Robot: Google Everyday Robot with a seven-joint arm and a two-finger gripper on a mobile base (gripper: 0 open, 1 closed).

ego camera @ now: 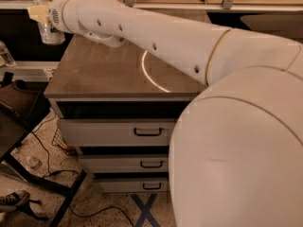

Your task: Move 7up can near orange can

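Gripper [43, 17] is located at the upper left of the camera view, at the far left back corner of the cabinet [104, 74], at the end of the white arm [156, 37] that reaches in from the lower right; the arm's large rounded housing fills the near right of the view.

Jaws: closed on the upper part of the 7up can [51, 32]; one pale yellow pad shows against the can's left shoulder; the other side is hidden by the wrist, so the exact width of the grasp cannot be told.

7up can: upright; long axis vertical; its top faces up and shows above the gripper's yellow pad; its base points down. The body reads as pale silver with a greenish tint; the print is too blurred to make out. The can sits just outside the cabinet's left back corner, seen against the dark space behind; whether its base rests on anything cannot be told.

Cabinet top: grey-brown, with a curved ring of light [150, 77] reflected near its middle, partly under the arm.

Cabinet front: three drawers [118, 132], each with a dark handle; the top one stands slightly pulled out.

Floor: a blue taped cross [144, 211] before the cabinet; a shoe [13, 200] at lower left; a dark cable [102, 207] trailing across the speckled floor.
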